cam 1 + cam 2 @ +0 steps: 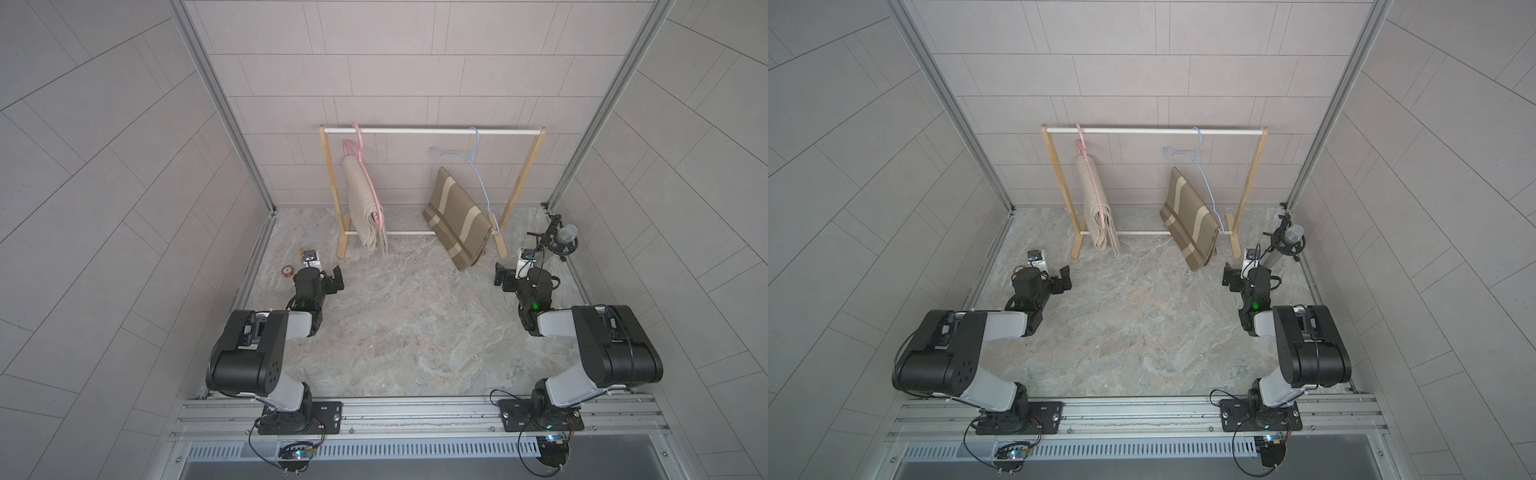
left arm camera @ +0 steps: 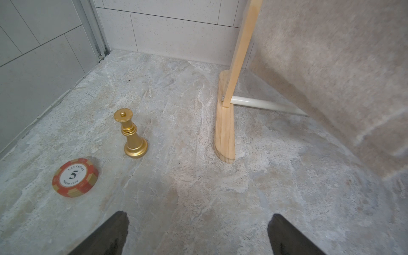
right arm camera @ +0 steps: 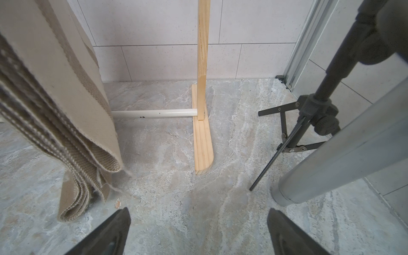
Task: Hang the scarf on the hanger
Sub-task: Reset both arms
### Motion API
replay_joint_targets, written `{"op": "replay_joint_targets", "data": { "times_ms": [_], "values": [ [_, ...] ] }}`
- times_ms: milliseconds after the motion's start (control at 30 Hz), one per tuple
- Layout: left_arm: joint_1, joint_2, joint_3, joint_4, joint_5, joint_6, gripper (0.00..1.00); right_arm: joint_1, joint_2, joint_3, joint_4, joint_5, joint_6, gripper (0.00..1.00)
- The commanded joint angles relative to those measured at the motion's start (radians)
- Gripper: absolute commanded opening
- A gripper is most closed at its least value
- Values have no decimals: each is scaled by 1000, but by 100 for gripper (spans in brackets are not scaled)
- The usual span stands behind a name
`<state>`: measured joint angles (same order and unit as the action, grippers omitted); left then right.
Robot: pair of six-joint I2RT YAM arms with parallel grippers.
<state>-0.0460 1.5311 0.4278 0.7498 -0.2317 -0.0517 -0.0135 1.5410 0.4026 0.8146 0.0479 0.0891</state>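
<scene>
Now | my left gripper (image 2: 198,223) and right gripper (image 3: 198,218) both spread, empty, before the rack (image 1: 432,131) | striped scarf (image 1: 457,216) draped through blue hanger (image 1: 481,187) on rack's rail | looks hung: I'd retreat clear of its hem.

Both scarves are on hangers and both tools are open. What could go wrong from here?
1. The striped scarf hangs skewed on the thin blue hanger, its lower end seemingly bunched on the table; it might slide off.
2. The right tool, open, sits close to the tripod; a careless swing could knock it.
3. The gold chess piece stands upright near the open left tool and could be toppled.
</scene>
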Motion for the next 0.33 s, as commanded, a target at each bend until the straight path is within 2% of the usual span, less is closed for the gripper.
{"op": "replay_joint_targets", "data": {
  "times_ms": [0, 300],
  "values": [
    [0, 0, 11, -2, 6, 16, 100, -2, -16, 8, -15, -4, -8, 100],
    [2, -2, 11, -1, 6, 16, 100, -3, -16, 7, -16, -4, -7, 100]
  ]
}}
